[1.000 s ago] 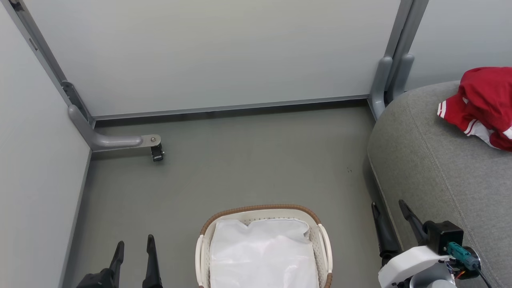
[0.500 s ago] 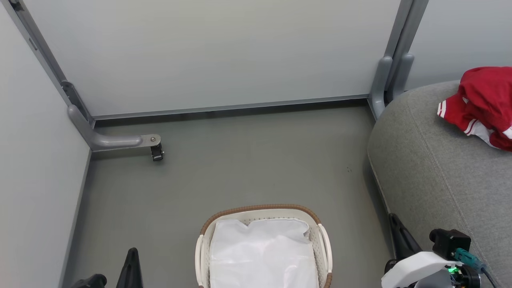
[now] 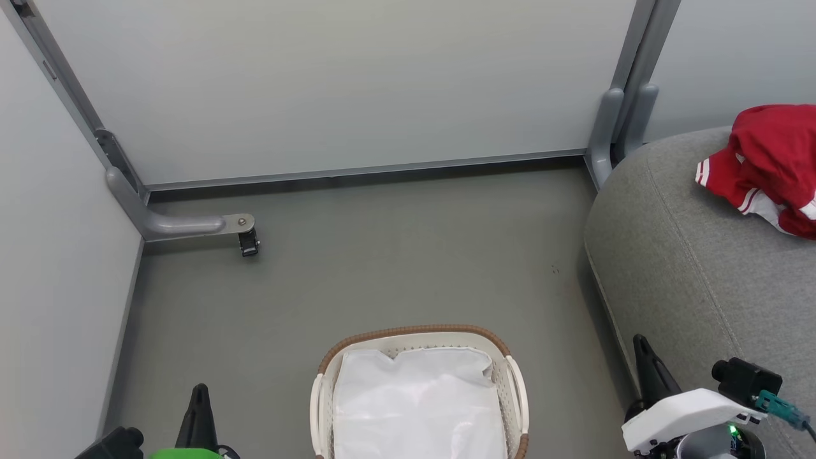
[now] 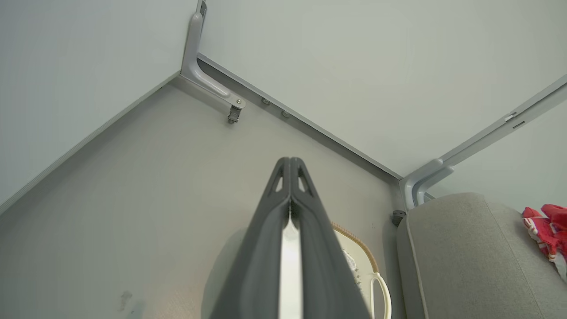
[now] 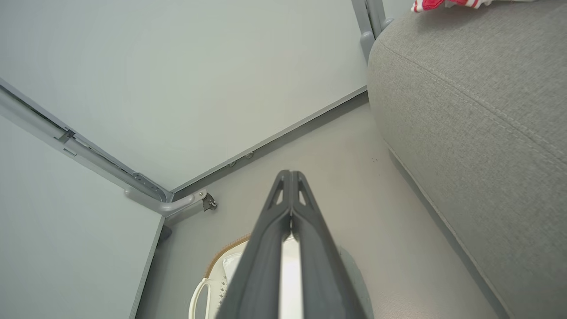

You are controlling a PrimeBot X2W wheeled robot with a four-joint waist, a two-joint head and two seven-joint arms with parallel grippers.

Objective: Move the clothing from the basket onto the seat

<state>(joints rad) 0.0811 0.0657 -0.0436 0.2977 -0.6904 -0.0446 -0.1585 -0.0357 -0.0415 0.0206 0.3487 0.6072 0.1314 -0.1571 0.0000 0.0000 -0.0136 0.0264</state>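
The red clothing [image 3: 768,169] with white striped trim lies bunched on the grey seat [image 3: 688,268] at the right; a corner of that clothing [image 4: 547,228] is at the left wrist view's right edge, and a strip of the clothing [image 5: 447,3] at the right wrist view's top. The cream basket [image 3: 417,341] with a brown rim stands on the floor at bottom centre, holding only a white liner cloth [image 3: 417,401]. My left gripper [image 3: 199,390] is shut and empty at the lower left. My right gripper [image 3: 639,342] is shut and empty beside the seat's front edge. Both wrist views show each pair of fingers pressed together: the left gripper [image 4: 290,160] and the right gripper [image 5: 290,173].
Pale partition walls [image 3: 331,83] enclose the grey floor [image 3: 382,255] at the back and left. A grey metal foot with a black caster [image 3: 247,242] juts out at the back left. A grey post [image 3: 612,134] stands by the seat's far corner.
Both grippers have shut; a second ago their fingers stood apart. Both wrists have turned a little, the arms barely moving. The clothing, basket and seat have stayed in place.
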